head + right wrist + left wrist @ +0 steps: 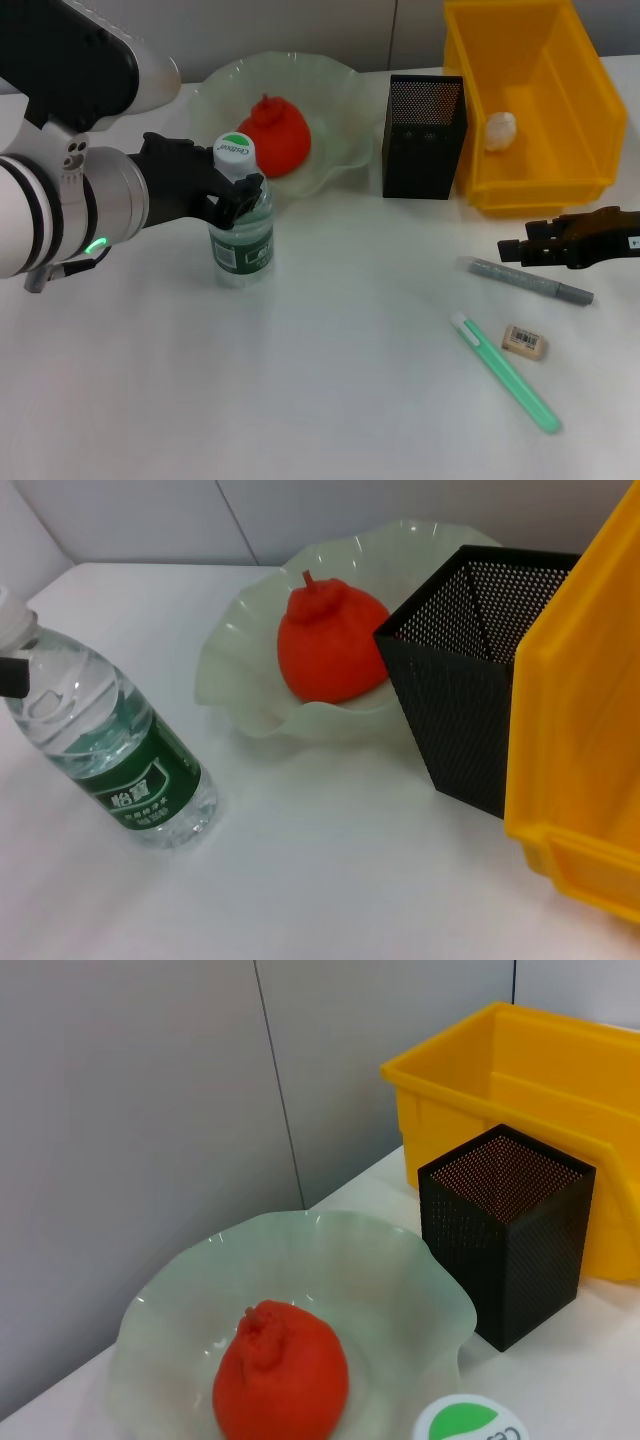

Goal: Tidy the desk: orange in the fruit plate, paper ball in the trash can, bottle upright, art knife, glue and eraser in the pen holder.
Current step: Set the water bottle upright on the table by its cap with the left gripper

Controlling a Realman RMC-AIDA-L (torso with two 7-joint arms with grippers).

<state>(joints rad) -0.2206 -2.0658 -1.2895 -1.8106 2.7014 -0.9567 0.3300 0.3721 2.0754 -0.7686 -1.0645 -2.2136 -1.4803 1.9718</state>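
The bottle (241, 243) stands upright on the table, and my left gripper (228, 187) is half open at its neck just under the green-and-white cap (465, 1422). One black fingertip (12, 675) rests against the bottle (130, 770). The orange (275, 135) lies in the fruit plate (335, 85). A paper ball (500, 130) sits inside the yellow trash can (560, 185). The black mesh pen holder (425, 140) stands between the plate and the can. A grey glue stick (528, 280), a green art knife (505, 372) and the eraser (524, 341) lie flat at the right front. My right gripper (522, 250) hovers just beyond the glue stick.
A grey wall runs close behind the plate (400, 1250) and the trash can (520, 1070). The white tabletop (330, 400) spreads between the bottle and the small items on the right.
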